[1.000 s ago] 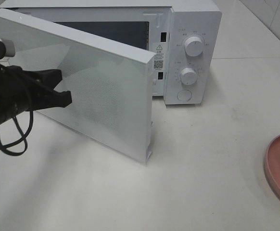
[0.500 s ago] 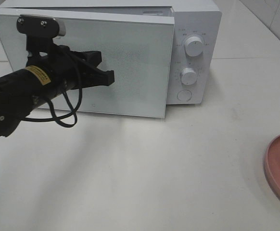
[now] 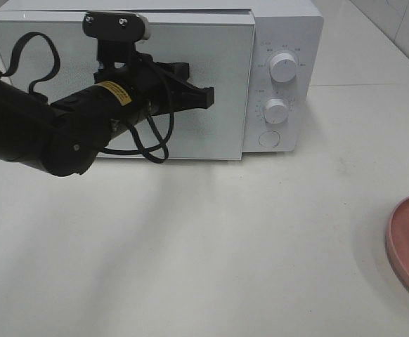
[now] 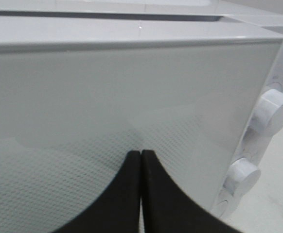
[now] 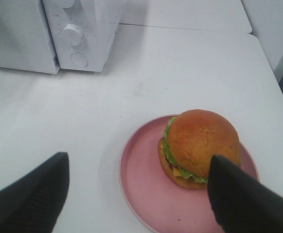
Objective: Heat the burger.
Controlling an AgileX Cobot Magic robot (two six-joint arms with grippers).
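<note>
Microwave at the rear of the worktop, door nearly shut but still slightly ajar, so the interior is hidden. The left arm covers much of the door in the high view. Left tool clenched, empty, fingertips at the door's dotted panel; whether they touch it cannot be told. Two knobs and a round button lie on the control panel at right.

Pink plate at the worktop's right edge, cut off in the high view. It carries the burger, sitting off-centre. Right tool released, fingers spread wide near the plate, holding nothing.

Bare worktop lies between microwave and plate.
</note>
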